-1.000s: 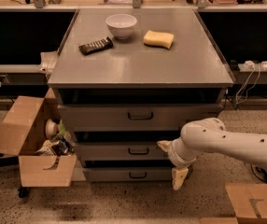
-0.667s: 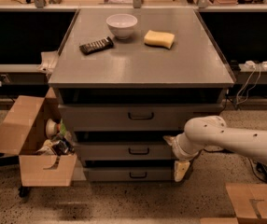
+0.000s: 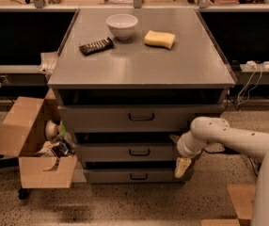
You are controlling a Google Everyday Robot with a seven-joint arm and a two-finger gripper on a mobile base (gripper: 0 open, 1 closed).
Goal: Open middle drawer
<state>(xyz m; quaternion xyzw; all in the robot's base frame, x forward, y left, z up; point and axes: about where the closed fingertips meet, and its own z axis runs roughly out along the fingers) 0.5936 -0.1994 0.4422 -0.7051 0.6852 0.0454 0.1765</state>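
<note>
The gripper [image 3: 182, 167], fully open, hangs at 4 o'clock from the middle drawer [image 3: 107, 152]. Approaching this low, it may snag the bottom drawer [image 3: 108, 175].

single high frontal view down on cabinet [image 3: 139, 72], end effector [image 3: 182, 167] lower right

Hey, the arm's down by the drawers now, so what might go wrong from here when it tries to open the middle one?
The gripper hangs low at the right edge of the cabinet, level with the bottom drawer and far from the handle of the middle drawer. It may hook the wrong, look-alike handle. The arm crosses that drawer's right end and may block it sliding out.
</note>
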